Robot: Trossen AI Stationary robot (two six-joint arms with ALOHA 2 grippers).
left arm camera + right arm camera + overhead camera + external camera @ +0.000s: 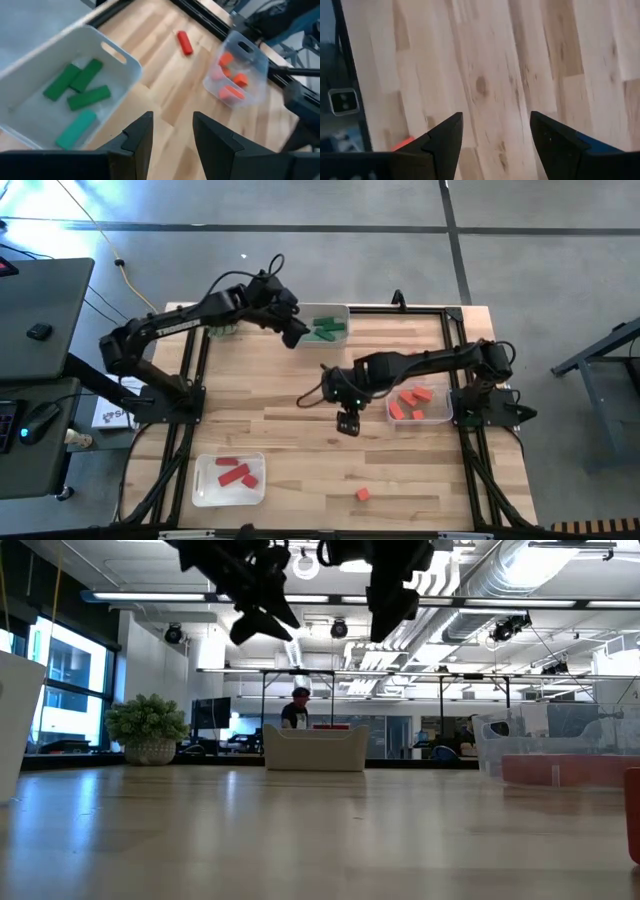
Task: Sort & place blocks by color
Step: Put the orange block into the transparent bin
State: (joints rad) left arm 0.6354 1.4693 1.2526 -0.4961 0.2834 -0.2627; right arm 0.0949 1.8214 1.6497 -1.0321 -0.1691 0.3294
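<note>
Nearest, loose block: one small orange-red block alone on my bench
Red tray: red blocks inside
Right tool: fingers apart, empty, above mid-bench
Orange tray: orange blocks, just beside my right arm
Left tool: fingers apart, empty, at the green tray's edge
Green tray: green blocks, far side

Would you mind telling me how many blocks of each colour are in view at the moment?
Green blocks: 4
Red blocks: 3
Orange-coral blocks: 4, as far as the high view shows
Loose red-orange blocks: 2
Total: 13
</note>
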